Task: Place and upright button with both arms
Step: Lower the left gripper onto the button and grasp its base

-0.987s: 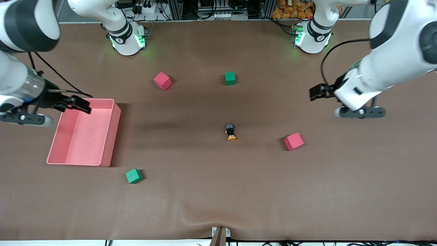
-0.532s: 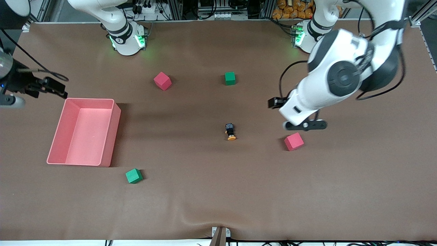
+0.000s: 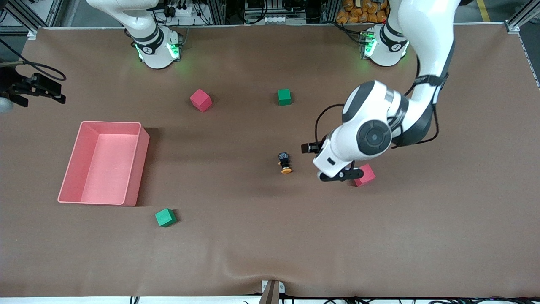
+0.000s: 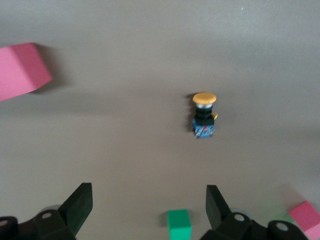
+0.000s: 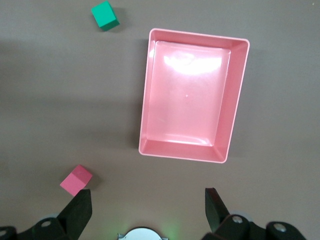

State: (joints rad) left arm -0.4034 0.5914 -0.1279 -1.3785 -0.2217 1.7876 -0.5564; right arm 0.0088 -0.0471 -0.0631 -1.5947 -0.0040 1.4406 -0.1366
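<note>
Front view showed the tiny orange-capped, black-bodied button (image 3: 285, 163) lying on its side on the brown bench (image 3: 270, 236), ungrasped and not yet uprighted. Left claw (image 4: 147, 207) hung wide-spread just by the button at its three o'clock; right claw (image 5: 146, 210), also wide, waited over the bench edge at the pink plastic tray's (image 5: 235, 102) eleven o'clock.

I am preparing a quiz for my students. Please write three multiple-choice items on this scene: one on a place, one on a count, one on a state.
1. Where is the button?
A. in the pink tray
B. on the bare table
C. on a cube

2. How many foam cubes are on the table?
A. two
B. three
C. four

3. How does the left tool stand?
A. open, empty
B. shut on the button
C. shut on a cube

Answers:
1 B, it lies on its side on the brown cover, outside the tray.
2 C, two red and two green.
3 A, its fingers are spread with nothing between.
</note>
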